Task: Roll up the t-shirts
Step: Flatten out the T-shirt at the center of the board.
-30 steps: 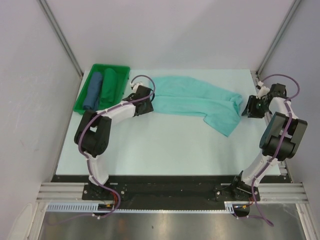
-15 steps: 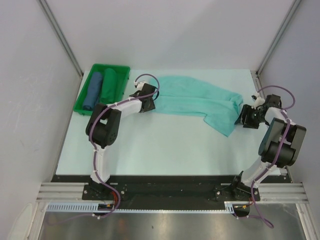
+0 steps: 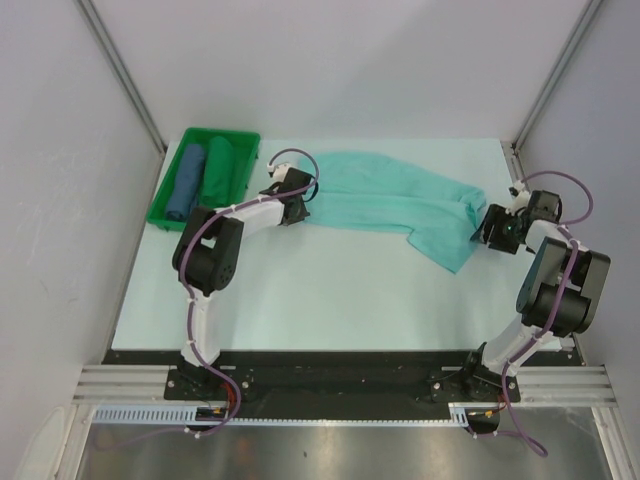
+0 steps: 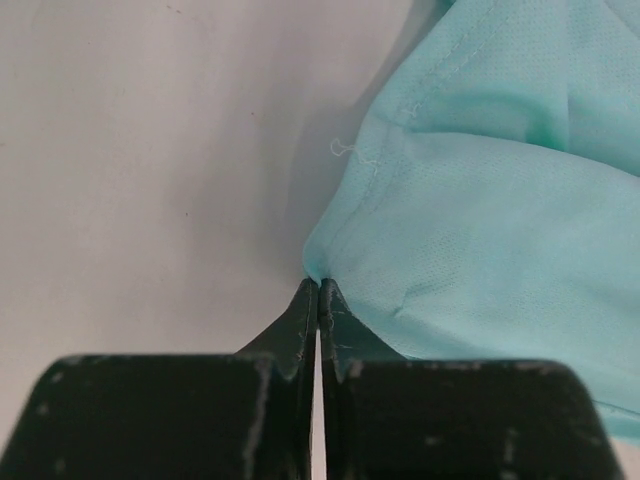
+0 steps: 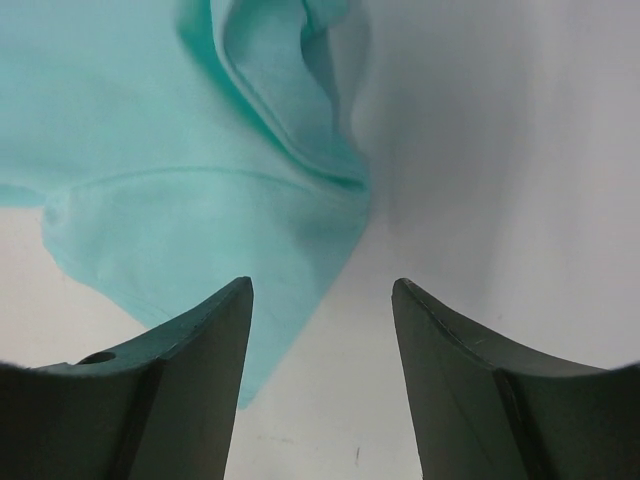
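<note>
A light turquoise t-shirt (image 3: 390,200) lies spread and creased across the far half of the table, with one end trailing toward the front right. My left gripper (image 3: 298,206) is at its left edge. In the left wrist view the jaws (image 4: 318,286) are pressed together on a puckered corner of the cloth (image 4: 480,220). My right gripper (image 3: 484,229) sits at the shirt's right end with its fingers wide apart (image 5: 322,288). A folded corner of the cloth (image 5: 200,210) lies just ahead of and beneath its left finger, not pinched.
A green tray (image 3: 164,208) stands at the back left, close to the left gripper. It holds a blue rolled bundle (image 3: 186,182) and a dark green one (image 3: 216,172). Grey walls and metal posts close in on three sides of the pale table (image 3: 300,300).
The left gripper closed on the shirt's left corner after its arm shifted. The right gripper moved in to the shirt's right end and opened wider.
</note>
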Available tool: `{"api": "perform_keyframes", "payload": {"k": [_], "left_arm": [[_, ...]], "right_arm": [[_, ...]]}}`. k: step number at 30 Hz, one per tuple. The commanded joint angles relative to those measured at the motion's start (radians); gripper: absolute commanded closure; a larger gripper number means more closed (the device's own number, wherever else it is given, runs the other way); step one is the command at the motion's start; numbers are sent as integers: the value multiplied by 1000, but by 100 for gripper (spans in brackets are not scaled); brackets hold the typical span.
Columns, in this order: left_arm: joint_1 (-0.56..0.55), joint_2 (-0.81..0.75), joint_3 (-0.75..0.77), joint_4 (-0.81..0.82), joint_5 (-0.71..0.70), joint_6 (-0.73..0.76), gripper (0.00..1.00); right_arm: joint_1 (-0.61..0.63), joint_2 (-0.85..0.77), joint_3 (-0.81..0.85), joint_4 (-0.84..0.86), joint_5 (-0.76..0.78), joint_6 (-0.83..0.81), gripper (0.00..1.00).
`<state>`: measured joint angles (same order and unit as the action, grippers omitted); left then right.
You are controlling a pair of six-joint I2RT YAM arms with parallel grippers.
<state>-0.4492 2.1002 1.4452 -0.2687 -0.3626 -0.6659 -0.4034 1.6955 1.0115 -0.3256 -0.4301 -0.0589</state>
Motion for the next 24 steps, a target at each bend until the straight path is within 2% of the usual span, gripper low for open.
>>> {"api": "perform_keyframes", "payload": {"k": [1,5,24], "left_arm": [[0,-8,-11,25,-4,-9,100],[0,-23,-20,28,-4,-6,100],[0,-72,-42,49,37,14,100]], "right_arm": [[9,9,-1,198,28,25,37],[17,69,27,250,8,42,39],[160,187,128,140,292,79,44]]}}
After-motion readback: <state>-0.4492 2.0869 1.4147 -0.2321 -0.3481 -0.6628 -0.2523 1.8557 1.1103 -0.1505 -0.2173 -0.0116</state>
